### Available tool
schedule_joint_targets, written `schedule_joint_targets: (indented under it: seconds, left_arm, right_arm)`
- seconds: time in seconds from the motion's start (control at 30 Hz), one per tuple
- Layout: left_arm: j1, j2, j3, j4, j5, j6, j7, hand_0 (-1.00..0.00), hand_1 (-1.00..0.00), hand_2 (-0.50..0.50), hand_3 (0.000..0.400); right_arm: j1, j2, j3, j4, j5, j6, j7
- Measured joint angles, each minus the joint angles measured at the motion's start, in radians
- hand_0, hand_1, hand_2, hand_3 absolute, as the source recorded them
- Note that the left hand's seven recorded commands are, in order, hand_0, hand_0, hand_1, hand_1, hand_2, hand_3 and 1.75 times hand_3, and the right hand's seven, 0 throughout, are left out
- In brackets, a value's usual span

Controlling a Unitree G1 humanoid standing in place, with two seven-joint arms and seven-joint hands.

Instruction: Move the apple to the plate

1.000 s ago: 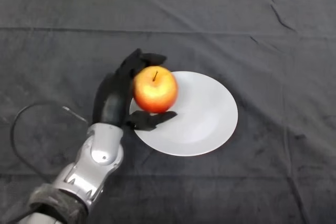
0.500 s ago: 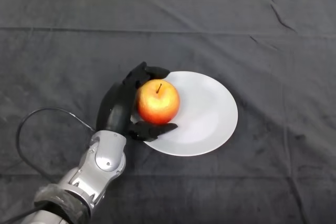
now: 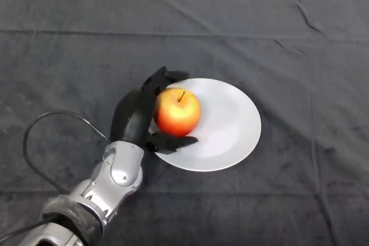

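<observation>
A red and yellow apple [image 3: 177,112] with its stem up is over the left part of a white plate [image 3: 230,125]. My left hand [image 3: 135,116] is black and curls round the apple from its left, fingers behind it and thumb in front near the plate's rim. I cannot tell whether the apple rests on the plate or is held just above it. The silver-grey arm comes in from the lower left.
The table is covered by a dark cloth [image 3: 300,56] with a few creases. A pale strip runs along the far edge at the top.
My hand has moved the apple a little to the right and lower, further over the plate. The grip round the apple is unchanged.
</observation>
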Motion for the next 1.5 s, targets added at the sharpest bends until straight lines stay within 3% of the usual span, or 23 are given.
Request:
schedule_joint_targets:
  seconds: [0.5, 0.8, 1.2, 1.5]
  left_arm:
    - [0.001, 0.015, 0.003, -0.010, -0.001, -0.004, 0.001, 0.00, 0.00, 0.00, 0.000]
    - [0.057, 0.126, 0.065, -0.214, -0.025, -0.019, -0.025, 0.00, 0.00, 0.00, 0.000]
    - [0.311, 0.304, 0.288, -0.544, -0.101, -0.016, -0.053, 0.00, 0.00, 0.00, 0.000]
    - [0.489, 0.334, 0.457, -0.722, -0.127, -0.020, -0.043, 0.00, 0.00, 0.00, 0.000]
  right_arm:
    - [0.000, 0.000, 0.0001, 0.000, 0.0000, -0.001, 0.0000]
    - [-0.001, 0.000, 0.0007, 0.001, 0.0000, -0.002, 0.0000]
    - [-0.001, 0.000, 0.0008, 0.002, -0.0005, 0.001, 0.0000]
    - [0.000, 0.001, 0.0010, 0.002, -0.0005, 0.005, -0.0001]
